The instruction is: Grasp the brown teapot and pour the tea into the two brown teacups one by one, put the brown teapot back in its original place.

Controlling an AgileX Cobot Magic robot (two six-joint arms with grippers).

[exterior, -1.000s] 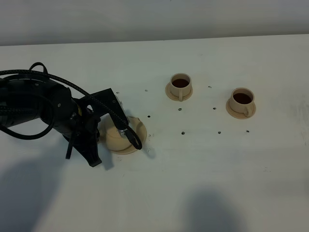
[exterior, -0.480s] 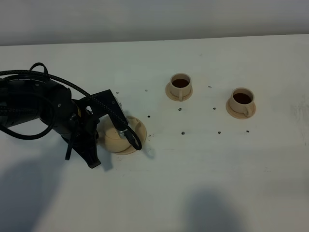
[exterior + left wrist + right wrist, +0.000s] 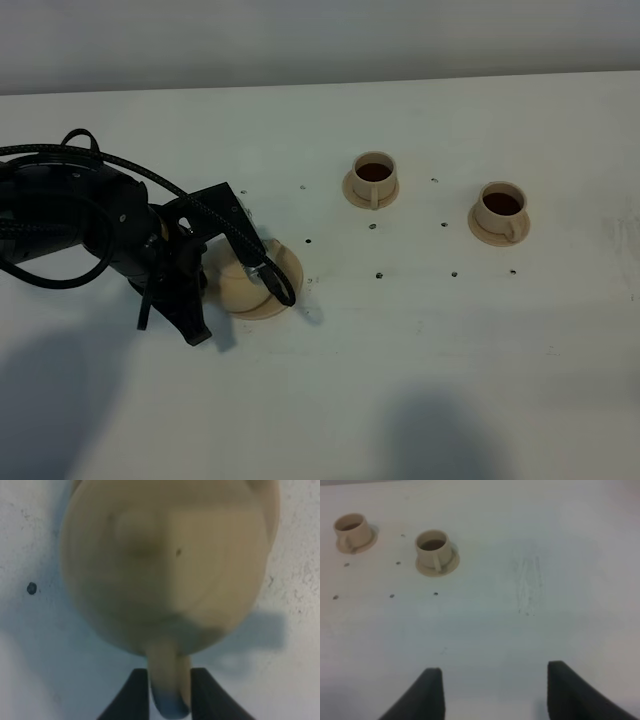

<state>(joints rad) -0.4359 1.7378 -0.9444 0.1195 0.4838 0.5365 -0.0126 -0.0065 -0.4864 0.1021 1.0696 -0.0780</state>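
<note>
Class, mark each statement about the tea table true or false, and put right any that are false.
1. Both teacups hold dark liquid. True: the middle teacup and the right-hand teacup each show a dark fill.
2. The left gripper is closed on the teapot's handle. True: its fingers press either side of the brown teapot handle.
3. The right gripper is holding a cup. False: the right gripper is open and empty above the table.
4. The teacups stand straight on the table. False: each sits on its own small saucer.
</note>
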